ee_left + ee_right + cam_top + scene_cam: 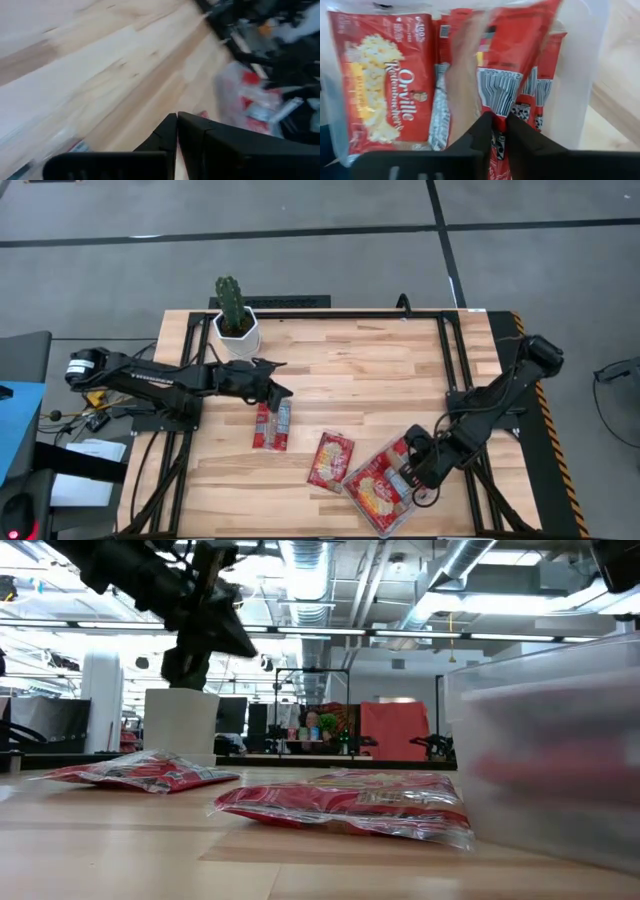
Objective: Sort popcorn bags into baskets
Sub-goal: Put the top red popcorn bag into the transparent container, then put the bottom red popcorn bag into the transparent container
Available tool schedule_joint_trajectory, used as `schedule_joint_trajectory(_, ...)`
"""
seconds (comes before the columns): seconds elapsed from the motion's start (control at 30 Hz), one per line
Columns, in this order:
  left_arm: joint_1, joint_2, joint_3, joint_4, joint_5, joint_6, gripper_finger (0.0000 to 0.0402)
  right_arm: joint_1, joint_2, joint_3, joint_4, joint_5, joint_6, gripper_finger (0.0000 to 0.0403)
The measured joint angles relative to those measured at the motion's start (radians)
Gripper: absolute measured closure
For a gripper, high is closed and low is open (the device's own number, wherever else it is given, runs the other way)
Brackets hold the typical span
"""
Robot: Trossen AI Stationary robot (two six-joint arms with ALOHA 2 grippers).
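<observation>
Right jaws (pixel 499 120) are opening to release a popcorn bag (pixel 512 65) in the clear basket (pixel 352 498). Left jaws (pixel 283 392) closed, hovering above the desk (pixel 370 370) packets (pixel 272 425).

The popcorn bags (pixel 395 85) are glossy, crinkled film, lying in a clear, smooth plastic tray (pixel 580 75). The table (pixel 380 370) is pale wooden planks with a matt finish; the fingers (pixel 475 142) look matt black.

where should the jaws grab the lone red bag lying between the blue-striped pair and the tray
Grip the red bag by a short crimped end, coming straight down from above. It lies flat on the table, apart from its neighbours, so its thin end seam is easier to pinch than its broad face.
</observation>
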Motion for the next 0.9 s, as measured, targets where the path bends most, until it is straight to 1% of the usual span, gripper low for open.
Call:
schedule_joint_trajectory(0.13,-0.043,0.005,0.0,0.059,0.004,0.03,0.0375,-0.006,0.003,0.0,-0.002,-0.009,-0.002,0.0297)
schedule_joint_trajectory(0.3,-0.112,0.051,0.001,0.13,0.021,0.059,0.0336,-0.011,-0.04,0.0,-0.014,-0.008,-0.003,0.0236)
schedule_joint_trajectory(0.37,-0.135,0.086,0.013,0.145,0.03,0.06,0.0333,-0.011,-0.065,0.0,-0.015,0.005,-0.003,0.0218)
schedule_joint_trajectory(0.43,-0.163,0.136,0.039,0.162,0.031,0.072,0.0341,-0.012,-0.09,0.0,-0.015,0.035,-0.003,0.0206)
schedule_joint_trajectory(0.53,-0.202,0.23,0.11,0.173,0.029,0.138,0.0369,-0.015,-0.117,0.0,-0.015,0.093,-0.008,0.0199)
schedule_joint_trajectory(0.63,-0.226,0.333,0.196,0.17,0.023,0.221,0.0395,-0.026,-0.134,0.0,-0.015,0.124,-0.024,0.0202)
schedule_joint_trajectory(0.7,-0.231,0.407,0.251,0.172,0.019,0.242,0.0397,-0.037,-0.136,0.001,-0.012,0.128,-0.036,0.0208)
schedule_joint_trajectory(0.9,-0.241,0.612,0.342,0.16,0.128,0.258,0.0401,-0.043,-0.132,0.001,-0.007,0.14,-0.079,0.0226)
